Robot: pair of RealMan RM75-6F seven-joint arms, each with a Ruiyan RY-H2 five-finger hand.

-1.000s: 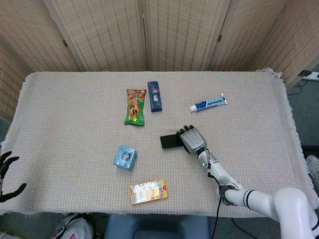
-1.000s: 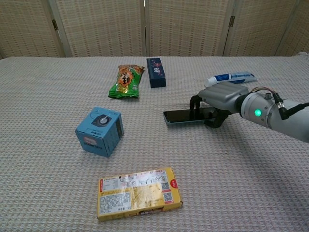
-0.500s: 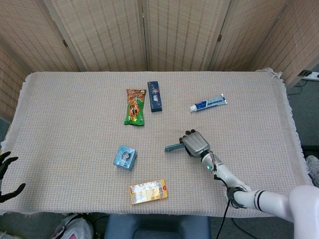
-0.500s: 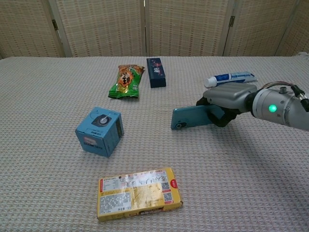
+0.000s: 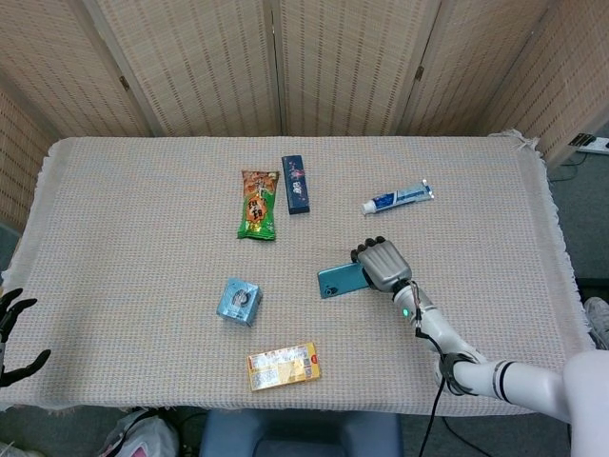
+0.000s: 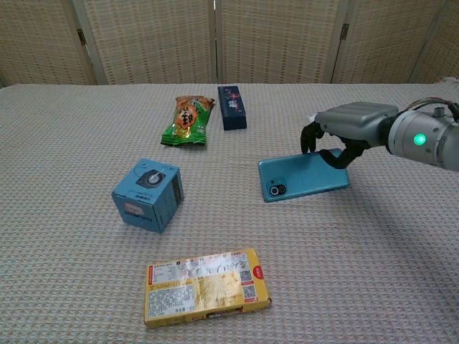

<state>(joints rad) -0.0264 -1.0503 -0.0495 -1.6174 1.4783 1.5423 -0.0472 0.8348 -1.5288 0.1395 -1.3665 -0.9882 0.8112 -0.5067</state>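
Note:
My right hand [image 5: 383,264] [image 6: 351,126] grips a teal phone [image 5: 341,280] [image 6: 303,177] by its right end and holds it lifted above the cloth, its back with the camera lens showing. A white and blue toothpaste tube [image 5: 397,198] lies behind the hand. My left hand [image 5: 11,335] hangs off the table's near left corner, fingers spread and holding nothing; the chest view does not show it.
On the woven tablecloth [image 5: 133,219] lie a green snack packet [image 5: 256,205] [image 6: 188,120], a dark blue box [image 5: 296,184] [image 6: 232,107], a light blue cube box [image 5: 239,301] [image 6: 148,194] and a yellow flat box [image 5: 283,367] [image 6: 206,287]. Wicker screens [image 5: 285,57] stand behind.
My right hand has raised the phone off the cloth and turned it over, so its teal back now faces up. The hand has shifted slightly right. The left hand has not moved.

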